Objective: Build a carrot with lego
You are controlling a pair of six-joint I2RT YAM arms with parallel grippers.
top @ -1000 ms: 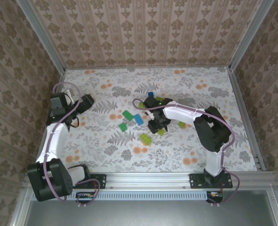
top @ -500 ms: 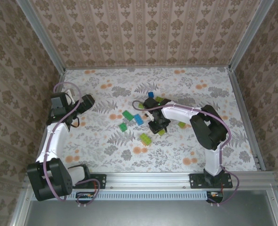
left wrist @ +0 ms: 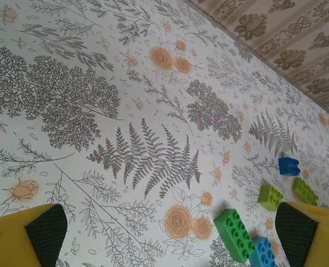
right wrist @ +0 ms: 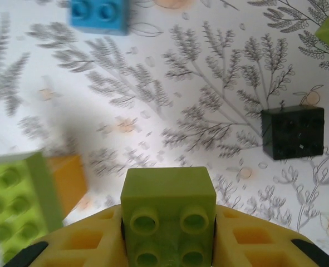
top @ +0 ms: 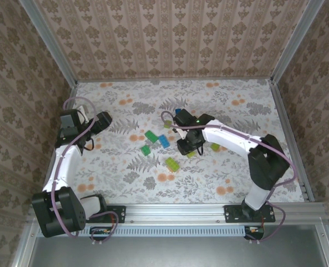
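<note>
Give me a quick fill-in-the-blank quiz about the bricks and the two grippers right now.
The right gripper is shut on a brick whose colour is ____.
The left gripper is ____ and holds nothing.
One odd brick on the table is neither green, blue nor orange: it is ____.
Missing words: lime green; open; black.

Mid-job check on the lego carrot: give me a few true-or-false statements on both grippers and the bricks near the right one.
1. The right gripper clamps a lime-green brick. True.
2. The left gripper is shut on a blue brick. False: its jaws stand wide open with nothing between them.
3. A black brick lies loose on the tablecloth. True.
4. The orange brick is stacked on the black brick. False: it sits against another lime-green brick, apart from the black one.
</note>
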